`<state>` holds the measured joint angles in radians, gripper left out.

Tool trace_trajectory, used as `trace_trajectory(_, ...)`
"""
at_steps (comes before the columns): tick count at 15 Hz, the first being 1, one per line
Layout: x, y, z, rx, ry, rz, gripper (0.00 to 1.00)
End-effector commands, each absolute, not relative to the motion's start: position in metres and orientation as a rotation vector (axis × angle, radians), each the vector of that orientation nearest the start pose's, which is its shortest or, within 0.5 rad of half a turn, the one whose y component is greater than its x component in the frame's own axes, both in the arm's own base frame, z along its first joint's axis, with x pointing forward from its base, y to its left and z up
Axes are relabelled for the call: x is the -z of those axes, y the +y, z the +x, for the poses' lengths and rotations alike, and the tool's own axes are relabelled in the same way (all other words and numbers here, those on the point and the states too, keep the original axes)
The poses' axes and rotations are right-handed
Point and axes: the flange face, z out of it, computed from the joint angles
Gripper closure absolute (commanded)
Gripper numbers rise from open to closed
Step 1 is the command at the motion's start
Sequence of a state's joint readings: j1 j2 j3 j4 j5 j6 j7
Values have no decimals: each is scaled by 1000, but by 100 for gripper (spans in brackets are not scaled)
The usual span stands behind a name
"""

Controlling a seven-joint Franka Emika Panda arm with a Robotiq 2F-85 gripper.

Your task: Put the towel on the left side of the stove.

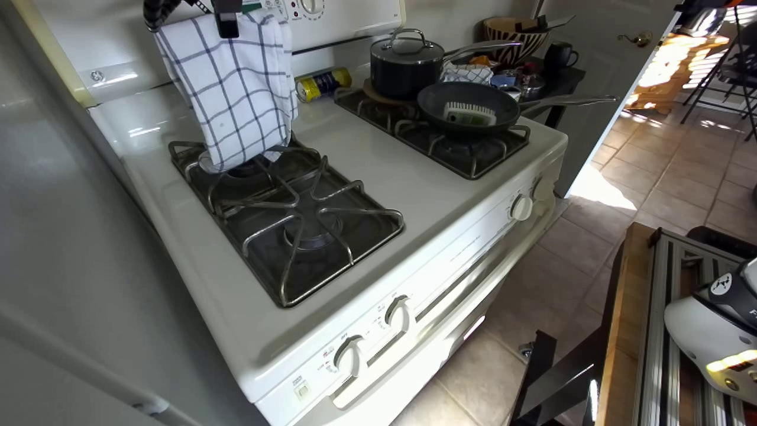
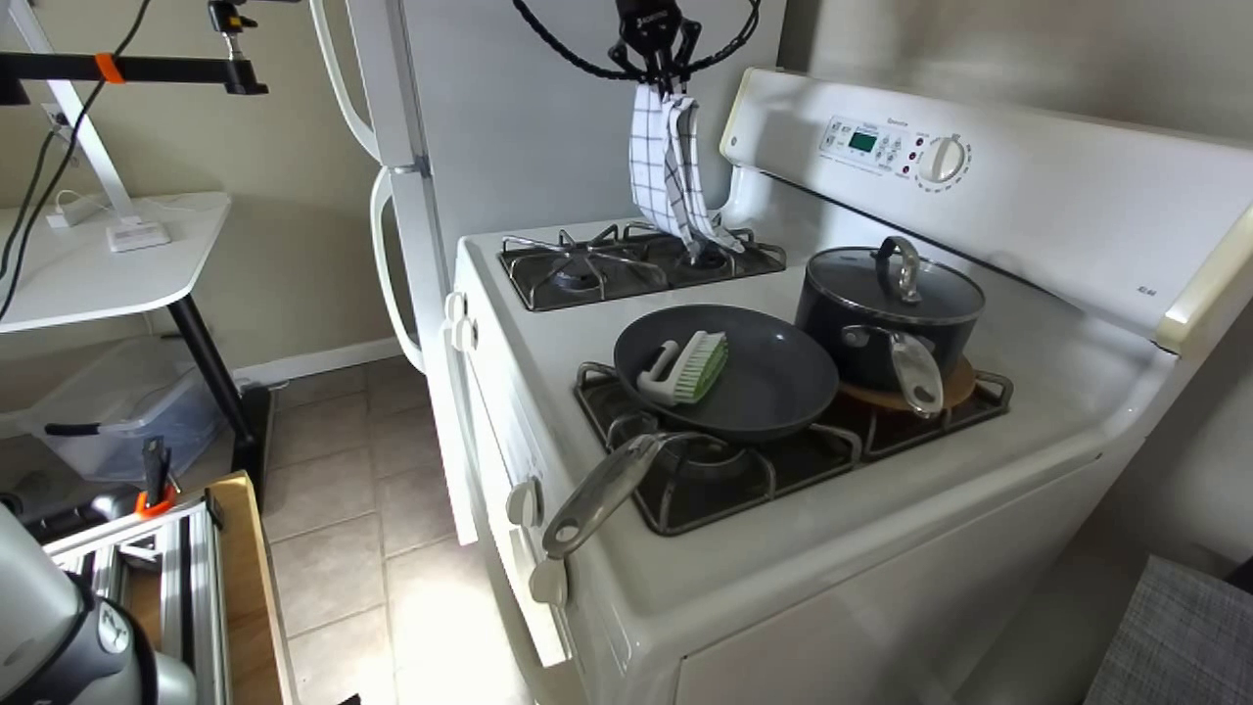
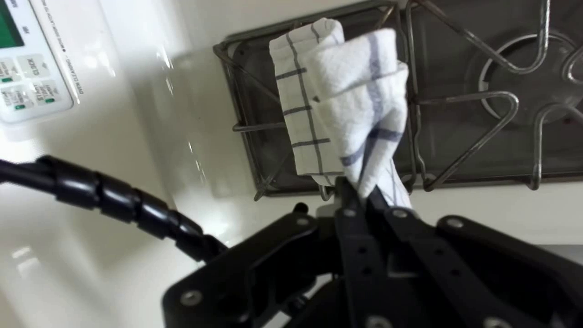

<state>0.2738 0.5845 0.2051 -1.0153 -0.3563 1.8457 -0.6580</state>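
Clearly the towel (image 1: pixel 233 89), clamped in the jaws, hangs over the left side of the stove (image 1: pixel 369 157), so I'd call carrying done, lowering and release pending.

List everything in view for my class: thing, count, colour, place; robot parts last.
Stove: one, white, in all views
Towel: one, white with dark checks, over stove's left rear
Burner grates: count unclear, dark, on stove
Front knobs: four, white, stove front
Pot: one, black, stove's right rear
Round board: one, brown, under pot
Pan: one, dark grey, stove's right front
Brush: one, white-green, in pan
Canister: one, yellow-blue, lying on stove's rear middle
Bowl: one, black-striped, beyond stove
Mug: one, black, beside bowl
Door: one, pale, beyond stove
Refrigerator: one, white-grey, left of stove
Table: one, white, near refrigerator
Bin: one, clear, under table
Arm base: one, white, opposite stove
Gripper: one, black, gripping towel
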Motion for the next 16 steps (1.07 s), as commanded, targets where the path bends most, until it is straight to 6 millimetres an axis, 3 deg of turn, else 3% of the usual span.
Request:
trace_trajectory(1,-548,272,689,390,-1830,-2848,99)
trace_trajectory(6,-531,291,676,315,-1872,-2776,100)
trace_trajectory(12,-485,328,646,155,-1931,-2643,100)
trace_trajectory(16,-461,320,635,78,-1951,-2588,100)
